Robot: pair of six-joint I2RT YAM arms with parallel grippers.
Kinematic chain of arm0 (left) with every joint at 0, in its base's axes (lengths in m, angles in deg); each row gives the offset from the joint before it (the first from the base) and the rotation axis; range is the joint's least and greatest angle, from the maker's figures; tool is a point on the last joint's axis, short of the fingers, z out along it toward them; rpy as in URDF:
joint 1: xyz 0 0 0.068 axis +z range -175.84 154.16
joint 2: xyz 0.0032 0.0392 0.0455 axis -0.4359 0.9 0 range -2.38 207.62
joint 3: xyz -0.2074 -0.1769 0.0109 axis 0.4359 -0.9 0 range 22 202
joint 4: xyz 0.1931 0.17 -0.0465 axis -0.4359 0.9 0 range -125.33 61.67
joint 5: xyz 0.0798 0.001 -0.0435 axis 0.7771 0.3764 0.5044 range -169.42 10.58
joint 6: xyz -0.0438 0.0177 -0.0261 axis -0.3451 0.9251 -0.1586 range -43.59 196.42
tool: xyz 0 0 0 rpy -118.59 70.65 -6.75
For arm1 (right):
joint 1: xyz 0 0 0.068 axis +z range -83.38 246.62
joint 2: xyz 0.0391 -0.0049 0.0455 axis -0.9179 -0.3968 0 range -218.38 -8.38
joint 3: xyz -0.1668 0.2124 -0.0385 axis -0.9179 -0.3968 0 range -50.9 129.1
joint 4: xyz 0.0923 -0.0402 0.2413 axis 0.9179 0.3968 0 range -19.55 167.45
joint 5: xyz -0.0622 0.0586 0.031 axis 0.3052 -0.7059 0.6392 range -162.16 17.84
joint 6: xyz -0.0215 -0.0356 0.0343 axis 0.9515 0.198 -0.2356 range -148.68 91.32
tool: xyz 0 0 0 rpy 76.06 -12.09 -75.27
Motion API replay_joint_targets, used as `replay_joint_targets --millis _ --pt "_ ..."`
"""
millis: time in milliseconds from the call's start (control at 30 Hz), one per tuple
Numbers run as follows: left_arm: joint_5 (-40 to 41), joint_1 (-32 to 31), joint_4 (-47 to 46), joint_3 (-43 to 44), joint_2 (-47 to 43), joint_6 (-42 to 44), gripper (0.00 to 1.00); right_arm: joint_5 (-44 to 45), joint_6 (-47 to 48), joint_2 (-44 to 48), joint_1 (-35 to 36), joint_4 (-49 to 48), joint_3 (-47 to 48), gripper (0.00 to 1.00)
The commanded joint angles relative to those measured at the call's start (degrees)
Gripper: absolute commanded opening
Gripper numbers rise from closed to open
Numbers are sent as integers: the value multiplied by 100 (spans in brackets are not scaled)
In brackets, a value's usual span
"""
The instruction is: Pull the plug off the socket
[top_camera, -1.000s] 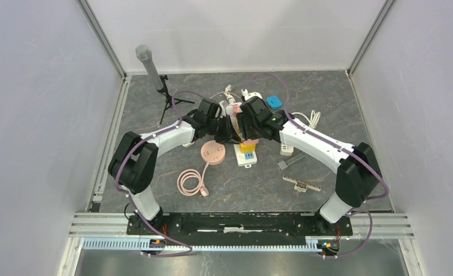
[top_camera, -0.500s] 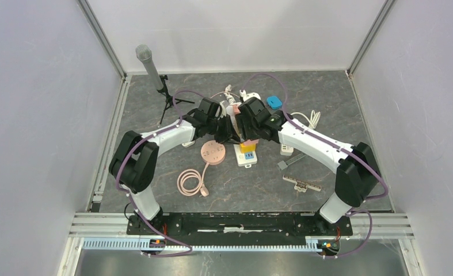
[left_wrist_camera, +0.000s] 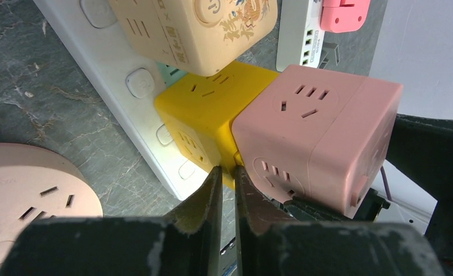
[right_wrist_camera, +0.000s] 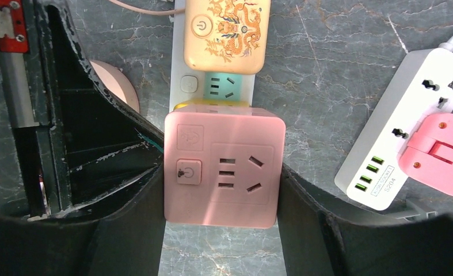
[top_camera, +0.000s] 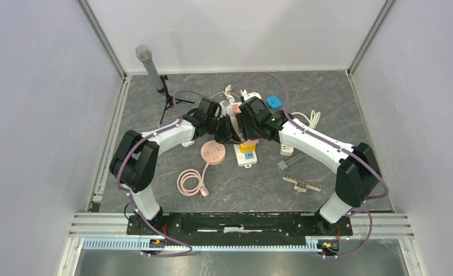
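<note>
Left gripper [left_wrist_camera: 226, 175] is now drawn shut and empty, its tips set at the seam where the pink cube plug [left_wrist_camera: 322, 138] is seated on the yellow cube socket [left_wrist_camera: 204, 115]. Right gripper [right_wrist_camera: 221, 195] is clamped around that plug. Against a second ago, only the left jaws are narrowed. A brace for the pull is judged ready, but nothing is freed yet.

Grey marbled table [right_wrist_camera: 339, 57], white power strip [left_wrist_camera: 106, 63], cream block [right_wrist_camera: 227, 34] with dragon print, yellow cube adapter [left_wrist_camera: 204, 109], pink cube adapter [right_wrist_camera: 224, 169]
</note>
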Motion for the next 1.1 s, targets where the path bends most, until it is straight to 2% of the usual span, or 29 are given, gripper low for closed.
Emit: replay_joint_targets --millis 0,100,267,467,667,767,900,1067 --pt "1119 4 985 -367 602 603 16 81 -137 186 368 -726 399 0" --pt "1122 1 990 -382 593 630 16 236 -7 255 329 -674 540 0" --pt "1159 4 998 -387 649 639 16 -81 -166 509 -30 -891 497 0" --pt "1264 4 1077 -342 682 653 16 312 -57 239 295 -751 415 0" --pt "1159 4 1075 -325 712 664 15 460 153 467 243 -881 738 0" --pt "1157 4 1111 -303 724 667 15 191 145 498 75 -982 822 0" --pt "1176 4 1138 -296 734 668 15 -292 -44 519 44 -1217 490 0" --pt "1194 4 1170 -307 760 655 16 324 278 359 269 -851 593 0"
